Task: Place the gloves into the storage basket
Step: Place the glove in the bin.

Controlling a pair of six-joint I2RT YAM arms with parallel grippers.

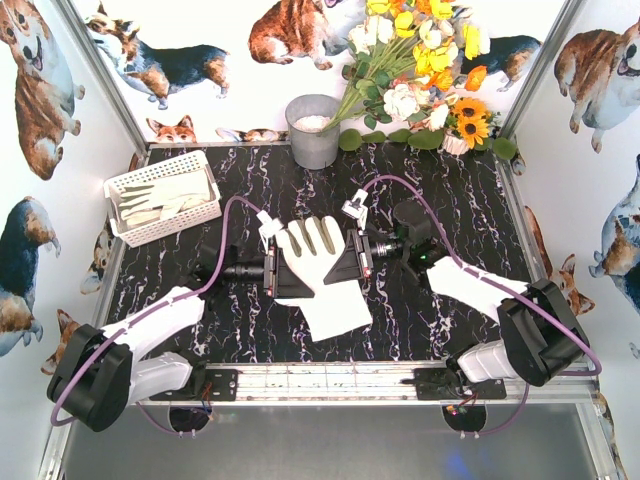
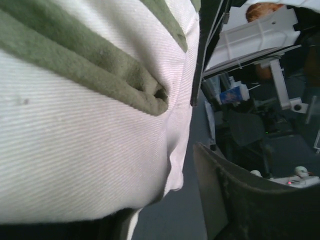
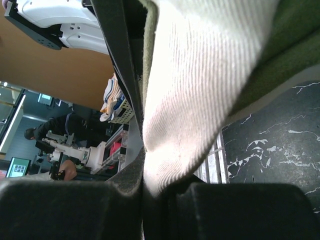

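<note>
A cream-white glove with grey finger patches hangs above the middle of the table, fingers pointing to the back. My right gripper is shut on its right edge; in the right wrist view the fabric is pinched between the gripper's dark pads. My left gripper sits at the glove's left edge. In the left wrist view the glove fills the left side, and a gap separates it from one finger, so the jaws stand open around it. The white storage basket at the back left holds other gloves.
A grey round metal bucket stands at the back centre, with a bunch of artificial flowers to its right. A metal rail runs along the near edge between the arm bases. Printed panels wall the table on three sides.
</note>
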